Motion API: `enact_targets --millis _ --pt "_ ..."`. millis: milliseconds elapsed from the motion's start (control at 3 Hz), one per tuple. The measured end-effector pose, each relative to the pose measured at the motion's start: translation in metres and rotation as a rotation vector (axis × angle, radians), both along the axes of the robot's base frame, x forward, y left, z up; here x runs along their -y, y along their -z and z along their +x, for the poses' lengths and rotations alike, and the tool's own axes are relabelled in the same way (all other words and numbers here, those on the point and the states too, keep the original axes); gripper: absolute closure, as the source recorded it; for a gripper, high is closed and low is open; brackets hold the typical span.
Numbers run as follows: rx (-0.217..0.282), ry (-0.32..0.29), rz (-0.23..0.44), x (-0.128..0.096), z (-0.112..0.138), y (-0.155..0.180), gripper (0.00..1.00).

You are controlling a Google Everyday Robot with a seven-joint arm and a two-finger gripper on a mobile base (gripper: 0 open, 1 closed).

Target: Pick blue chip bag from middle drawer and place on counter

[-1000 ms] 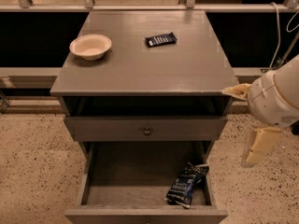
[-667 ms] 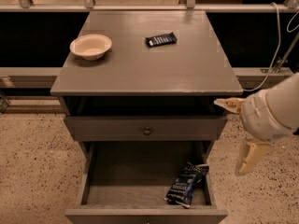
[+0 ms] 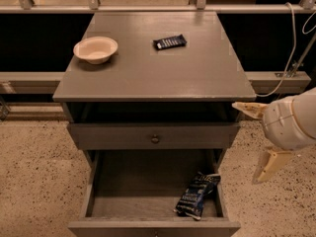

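The blue chip bag [image 3: 196,194] lies in the front right corner of the open middle drawer [image 3: 128,191], tilted, with white lettering facing up. My gripper [image 3: 253,139] is to the right of the cabinet, at the height between the two drawers, above and to the right of the bag. It is open and empty, with one pale finger [image 3: 245,107] near the counter's right edge and the other [image 3: 266,166] lower down. The counter [image 3: 158,70] is the grey cabinet's flat top.
A beige bowl [image 3: 96,49] sits at the counter's back left. A small flat dark bar wrapper [image 3: 170,42] lies at its back middle. The drawer with a round knob [image 3: 155,138] is shut above the open one. A white cable [image 3: 286,68] hangs at right. The floor is speckled.
My gripper has moved a little left and down beside the cabinet, staying open. The bag and the drawer have not moved.
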State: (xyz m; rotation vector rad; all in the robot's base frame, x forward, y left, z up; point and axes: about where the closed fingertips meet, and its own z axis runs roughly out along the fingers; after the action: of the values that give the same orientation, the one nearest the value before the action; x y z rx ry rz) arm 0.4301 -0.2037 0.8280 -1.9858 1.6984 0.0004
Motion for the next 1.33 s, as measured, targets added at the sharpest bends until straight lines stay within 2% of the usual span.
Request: enact_targets --millis 333,667,1000,1333 --pt "0.074 -0.145 0.059 -0.048 0.023 0.044 0.00" --pt "0.218 -0.227 0.159 -0.092 0.033 0.067 0.00" --pt "0.308 -0.286 0.137 -0.106 0.043 0.057 0.00" --pt "0.220 -0.397 0.053 -0.097 0.040 0.087 0.00"
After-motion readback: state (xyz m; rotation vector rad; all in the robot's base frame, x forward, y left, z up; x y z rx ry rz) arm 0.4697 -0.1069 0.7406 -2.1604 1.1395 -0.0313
